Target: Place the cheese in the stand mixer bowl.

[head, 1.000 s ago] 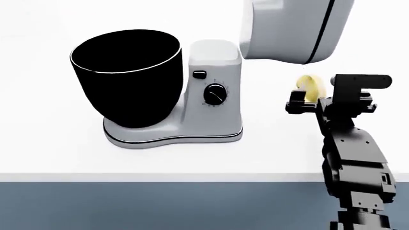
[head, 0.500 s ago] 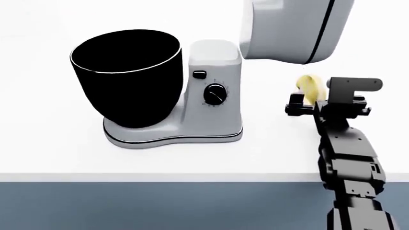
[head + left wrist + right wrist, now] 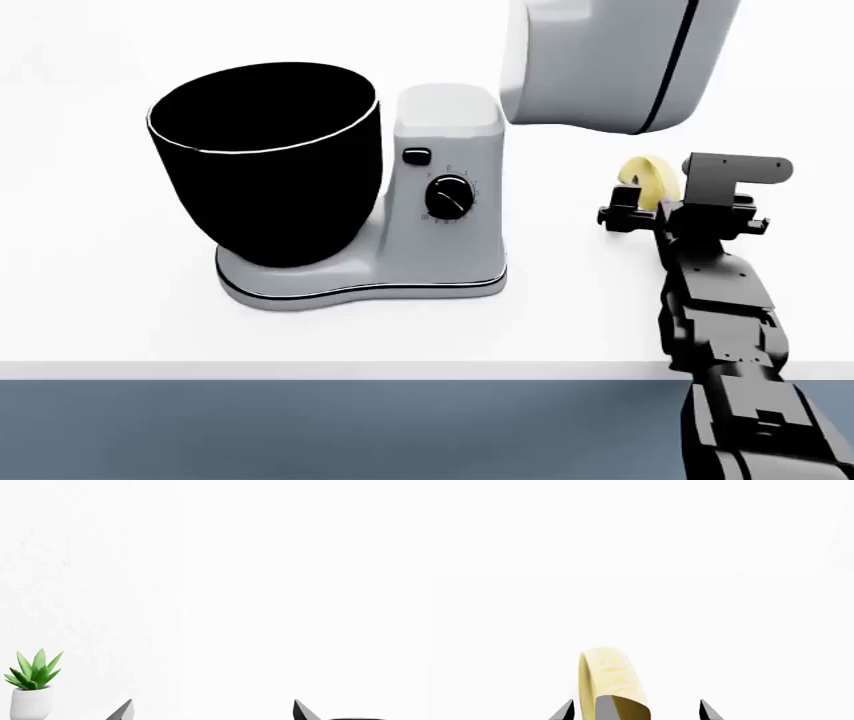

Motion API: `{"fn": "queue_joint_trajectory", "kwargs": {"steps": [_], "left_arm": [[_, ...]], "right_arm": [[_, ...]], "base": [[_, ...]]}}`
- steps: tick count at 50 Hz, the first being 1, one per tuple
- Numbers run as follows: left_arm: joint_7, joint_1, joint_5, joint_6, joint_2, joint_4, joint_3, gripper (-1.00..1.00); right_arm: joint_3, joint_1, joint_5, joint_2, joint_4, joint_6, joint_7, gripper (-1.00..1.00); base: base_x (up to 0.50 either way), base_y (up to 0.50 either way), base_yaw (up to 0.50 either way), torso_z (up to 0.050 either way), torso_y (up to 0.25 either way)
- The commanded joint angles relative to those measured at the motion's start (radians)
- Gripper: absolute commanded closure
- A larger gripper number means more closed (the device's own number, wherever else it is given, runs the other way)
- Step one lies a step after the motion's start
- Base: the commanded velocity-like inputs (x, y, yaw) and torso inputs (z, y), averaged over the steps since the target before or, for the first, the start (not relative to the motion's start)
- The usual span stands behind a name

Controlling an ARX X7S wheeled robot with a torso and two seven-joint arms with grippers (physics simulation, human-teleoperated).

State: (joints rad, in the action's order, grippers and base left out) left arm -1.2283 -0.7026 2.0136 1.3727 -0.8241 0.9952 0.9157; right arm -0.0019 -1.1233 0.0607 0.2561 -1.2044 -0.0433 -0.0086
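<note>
Yellow cheese (image 3: 610, 680) stands on edge right of mixer (image 3: 441, 200), between spread fingers of right gripper (image 3: 635, 711), ungripped; bowl (image 3: 264, 160) left of mixer; left gripper (image 3: 212, 711) released, idle

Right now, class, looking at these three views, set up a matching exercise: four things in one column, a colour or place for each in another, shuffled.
Things:
1. cheese
2. stand mixer bowl
3. potted plant
4. dial

Descriptions:
A. glossy black, thin light rim
B. green leaves, white pot
C. pale yellow, between the open right claw tips
D. on the light grey mixer body

Pairs: 1-C, 2-A, 3-B, 4-D
</note>
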Motion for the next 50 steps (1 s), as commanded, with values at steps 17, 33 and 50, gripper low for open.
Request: {"fn": "queue_joint_trajectory", "kwargs": {"steps": [17, 33, 50], "left_arm": [[0.008, 0.009, -0.008, 0.004, 0.010, 0.004, 0.008, -1.00], [-0.008, 0.011, 0.012, -0.016, -0.008, 0.002, 0.011, -1.00], [-0.012, 0.017, 0.022, -0.013, -0.006, 0.002, 0.025, -1.00]], "right_arm": [[0.062, 0.400, 0.096, 0.041, 0.952, 0.464, -0.053, 1.00], [0.202, 0.766, 0.225, 0.103, 1.657, 0.796, -0.024, 1.00], [0.435, 0.815, 0.723, 0.144, 2.251, 1.124, 0.103, 1.00]], "base": [[0.00, 0.00, 0.00, 0.000, 0.000], [0.00, 0.00, 0.00, 0.000, 0.000], [0.00, 0.00, 0.00, 0.000, 0.000]]}}
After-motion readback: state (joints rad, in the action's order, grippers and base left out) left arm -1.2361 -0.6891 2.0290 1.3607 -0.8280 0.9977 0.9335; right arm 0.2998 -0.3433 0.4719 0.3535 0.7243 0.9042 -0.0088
